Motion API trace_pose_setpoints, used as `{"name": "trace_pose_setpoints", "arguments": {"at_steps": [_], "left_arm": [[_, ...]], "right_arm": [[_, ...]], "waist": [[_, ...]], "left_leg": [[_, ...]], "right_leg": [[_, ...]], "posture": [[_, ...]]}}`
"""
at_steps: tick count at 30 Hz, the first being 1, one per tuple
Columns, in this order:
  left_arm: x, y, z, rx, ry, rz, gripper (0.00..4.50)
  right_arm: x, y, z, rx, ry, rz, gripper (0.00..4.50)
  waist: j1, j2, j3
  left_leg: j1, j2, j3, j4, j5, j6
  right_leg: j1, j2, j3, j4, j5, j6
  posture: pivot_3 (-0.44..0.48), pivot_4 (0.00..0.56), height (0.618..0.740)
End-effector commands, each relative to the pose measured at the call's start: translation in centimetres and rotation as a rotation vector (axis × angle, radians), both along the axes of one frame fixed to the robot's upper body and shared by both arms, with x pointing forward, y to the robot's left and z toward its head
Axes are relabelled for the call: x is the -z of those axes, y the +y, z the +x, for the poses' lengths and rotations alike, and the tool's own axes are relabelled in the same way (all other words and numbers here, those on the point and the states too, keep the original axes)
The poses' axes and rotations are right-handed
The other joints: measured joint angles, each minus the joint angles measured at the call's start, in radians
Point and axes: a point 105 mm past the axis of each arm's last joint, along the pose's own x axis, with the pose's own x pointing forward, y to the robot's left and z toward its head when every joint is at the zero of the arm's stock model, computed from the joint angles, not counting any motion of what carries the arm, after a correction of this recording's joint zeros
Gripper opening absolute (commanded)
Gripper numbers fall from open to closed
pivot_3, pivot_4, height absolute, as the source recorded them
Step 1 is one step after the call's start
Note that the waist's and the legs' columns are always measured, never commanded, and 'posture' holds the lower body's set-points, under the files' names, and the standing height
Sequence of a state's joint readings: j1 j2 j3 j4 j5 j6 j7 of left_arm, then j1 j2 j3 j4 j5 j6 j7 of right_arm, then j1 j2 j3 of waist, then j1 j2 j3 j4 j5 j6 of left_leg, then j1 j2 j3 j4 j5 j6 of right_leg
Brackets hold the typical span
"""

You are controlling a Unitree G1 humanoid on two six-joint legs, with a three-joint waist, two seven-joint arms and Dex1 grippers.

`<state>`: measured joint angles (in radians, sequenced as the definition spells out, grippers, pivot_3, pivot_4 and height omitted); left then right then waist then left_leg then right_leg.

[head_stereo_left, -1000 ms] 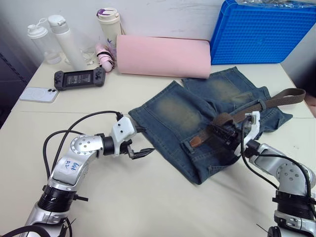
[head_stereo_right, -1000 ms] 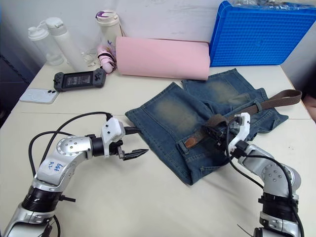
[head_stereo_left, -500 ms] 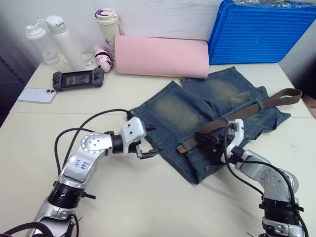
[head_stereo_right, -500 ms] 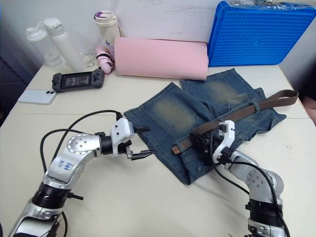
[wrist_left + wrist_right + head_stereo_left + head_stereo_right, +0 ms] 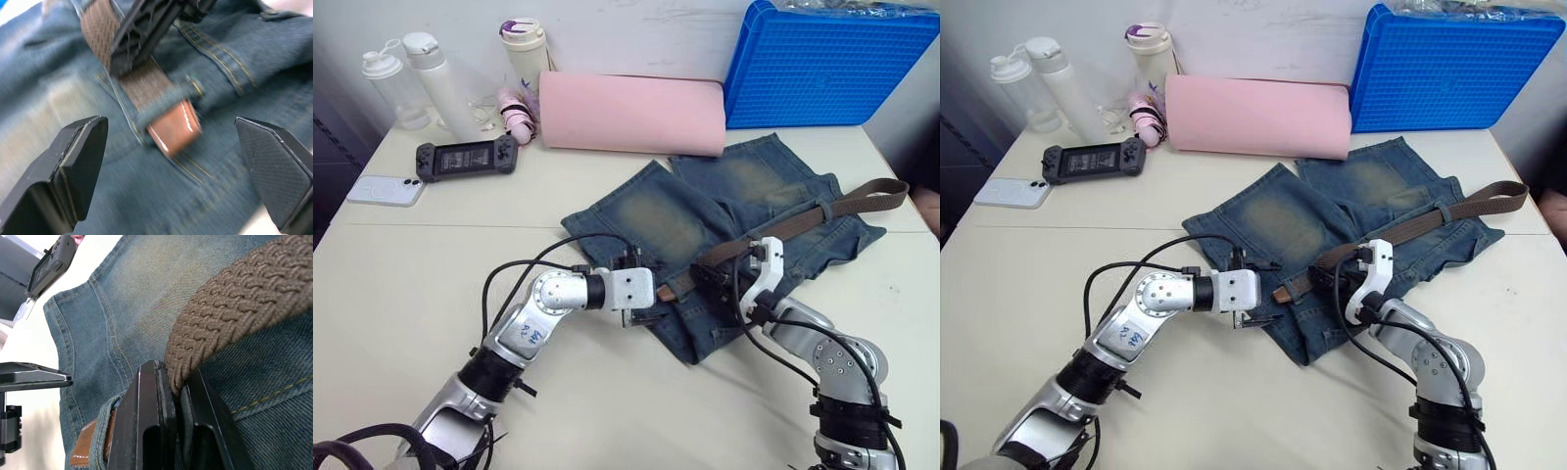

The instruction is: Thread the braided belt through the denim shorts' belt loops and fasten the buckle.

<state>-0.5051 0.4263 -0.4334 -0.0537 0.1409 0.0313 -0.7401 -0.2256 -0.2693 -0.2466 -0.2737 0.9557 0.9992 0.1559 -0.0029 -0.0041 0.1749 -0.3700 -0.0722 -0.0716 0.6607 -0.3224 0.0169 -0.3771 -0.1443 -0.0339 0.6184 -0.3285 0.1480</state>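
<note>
So far the threading has only begun. Nearest the robot, the left hand (image 5: 171,161) hovers over the front edge of the denim shorts (image 5: 705,211) with its fingers spread wide on either side of the belt's tan leather tip (image 5: 173,127), holding nothing. That tip has just cleared one belt loop (image 5: 164,95), a narrow denim strip lying across the strap. Just beyond it, the right hand (image 5: 168,426) is clamped on the braided belt (image 5: 234,298), pinching the woven strap between its two black fingers where it lies on the waistband. From there the belt runs away across the shorts toward the robot's right, and its far end (image 5: 886,188) curls off the cloth onto the tabletop (image 5: 411,284); I cannot make out the buckle there. By my reading at least two loops are done, while the remaining loops and the fastening are all still ahead. Farther back lie a pink roll (image 5: 631,110) and a blue crate (image 5: 832,59).
</note>
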Motion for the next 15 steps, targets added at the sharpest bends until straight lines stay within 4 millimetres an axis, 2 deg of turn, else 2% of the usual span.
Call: {"name": "trace_pose_setpoints", "arguments": {"at_steps": [1,2,3,10,11,15], "left_arm": [[0.0,-0.4,-0.4,0.064,-0.165,0.07,3.97],[0.1,-0.3,-0.5,0.073,-0.186,0.078,3.79],[0.2,-0.3,-0.7,0.084,-0.212,0.088,3.21],[0.4,-0.5,-1.1,0.129,-0.345,0.119,0.28],[0.6,-0.6,-1.1,0.132,-0.355,0.124,0.04],[1.5,-0.3,-0.8,0.121,-0.38,0.163,0.04]], "right_arm": [[1.1,0.9,-0.8,-0.04,0.06,0.027,0.0],[1.0,0.9,-0.8,-0.038,0.06,0.029,0.0],[1.0,0.8,-0.8,-0.034,0.06,0.031,0.0],[1.0,0.3,-0.7,-0.014,0.063,0.03,0.0],[1.0,0.3,-0.7,-0.01,0.064,0.03,0.0],[-0.3,-0.2,-0.8,-0.003,0.033,0.06,0.0]], "waist": [[0.0,0.0,0.0],[0.0,0.0,0.0],[0.0,0.0,0.0],[0.002,0.0,0.0],[0.003,0.0,0.0],[0.004,0.0,0.0]], "left_leg": [[0.0,0.0,0.0,0.0,0.0,0.0],[0.0,0.0,0.0,0.0,0.0,0.0],[0.0,0.0,0.0,-0.001,0.0,0.0],[0.0,-0.001,0.0,-0.001,0.0,0.0],[0.0,-0.001,0.0,-0.001,0.0,0.0],[0.0,-0.001,0.0,-0.001,0.0,0.0]], "right_leg": [[0.0,0.0,0.0,0.0,0.0,0.0],[0.0,0.0,0.0,0.0,0.0,0.0],[0.0,0.0,0.0,0.0,0.0,0.0],[0.0,-0.001,0.0,0.0,0.0,0.0],[0.0,-0.001,0.0,0.0,0.0,0.0],[0.0,-0.001,0.0,0.0,0.0,0.0]], "posture": [[0.0,0.15,0.74],[0.0,0.15,0.74],[0.0,0.15,0.74],[0.0,0.15,0.74],[0.0,0.15,0.74],[0.0,0.15,0.74]]}}
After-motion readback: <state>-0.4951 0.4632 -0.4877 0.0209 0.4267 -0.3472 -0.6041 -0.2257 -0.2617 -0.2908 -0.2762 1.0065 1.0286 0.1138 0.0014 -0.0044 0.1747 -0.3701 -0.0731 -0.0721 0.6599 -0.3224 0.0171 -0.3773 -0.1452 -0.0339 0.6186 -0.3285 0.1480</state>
